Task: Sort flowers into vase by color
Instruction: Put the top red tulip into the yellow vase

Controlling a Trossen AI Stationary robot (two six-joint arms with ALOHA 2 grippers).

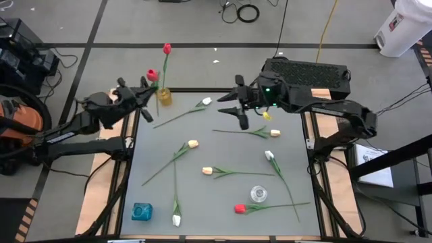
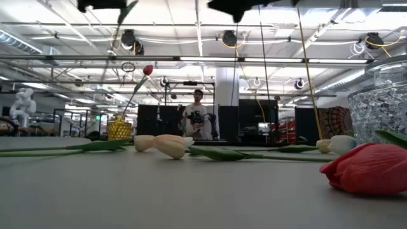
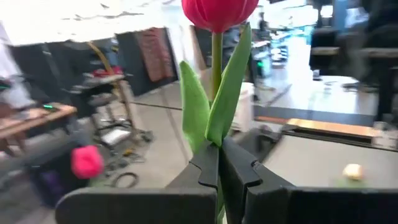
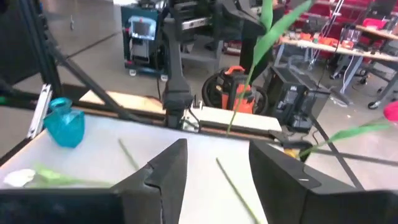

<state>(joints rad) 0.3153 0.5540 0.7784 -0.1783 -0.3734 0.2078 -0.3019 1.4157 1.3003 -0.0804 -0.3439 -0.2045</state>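
The left tool is squeezing the stem of a red tulip just beside the yellow vase, while the right tool is hanging partly open, holding nothing, above the bench.

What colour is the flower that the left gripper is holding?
Red-pink. The flower clamped in the left gripper shows best in the left wrist view.

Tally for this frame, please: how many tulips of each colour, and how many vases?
Red tulips: 3
White or cream tulips: 6
Vases: 3
Total: 12
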